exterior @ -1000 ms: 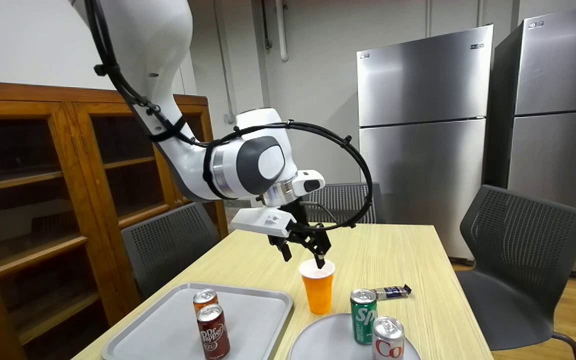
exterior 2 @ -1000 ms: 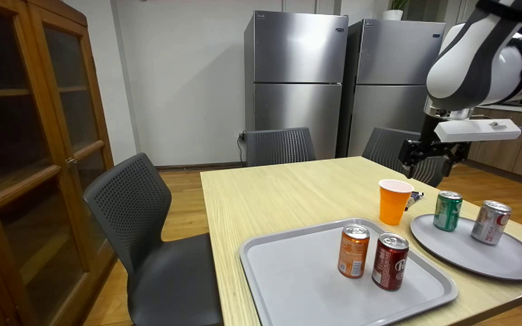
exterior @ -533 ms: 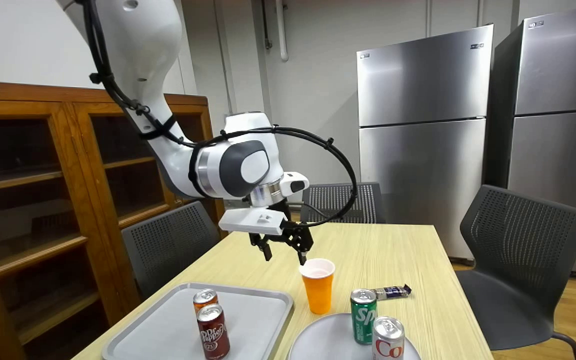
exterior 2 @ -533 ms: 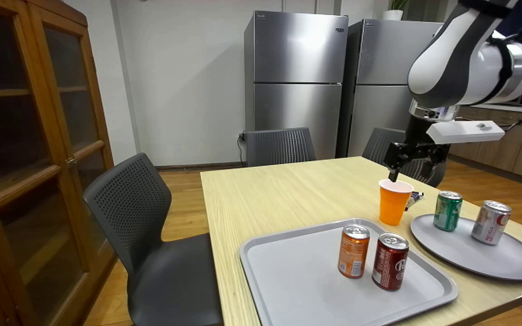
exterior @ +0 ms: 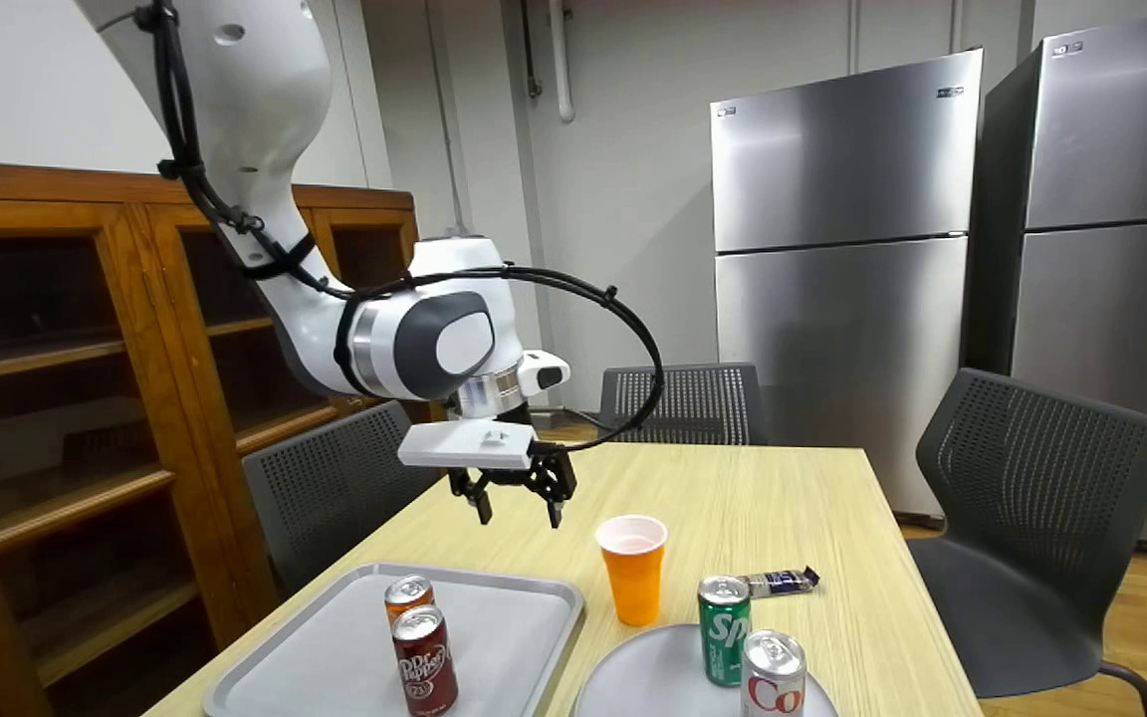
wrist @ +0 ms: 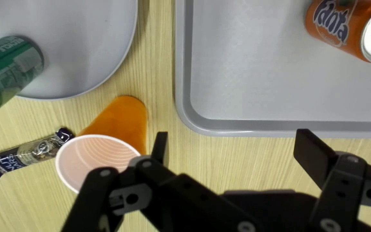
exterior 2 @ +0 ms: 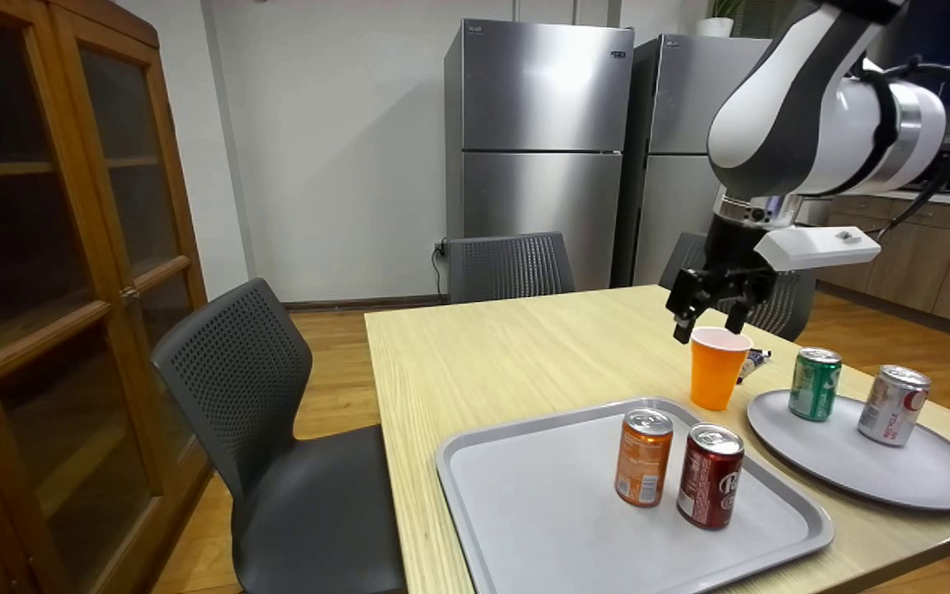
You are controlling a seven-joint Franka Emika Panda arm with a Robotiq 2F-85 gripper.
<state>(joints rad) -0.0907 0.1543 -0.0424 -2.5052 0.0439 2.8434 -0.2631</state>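
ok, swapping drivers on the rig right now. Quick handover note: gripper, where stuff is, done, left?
Gripper: open, holding nothing, above the table, off to one side of the cup and clear of it.
Tray: orange can and dark red can, upright.
Plate: green can and silver can, upright.
Done: two cans stand on each.
Left: nothing gripped yet; the upright cup and the snack bar are on the table, off both tray and plate.

Orange cup (exterior 2: 714,375) beside gray tray (exterior 2: 549,487)
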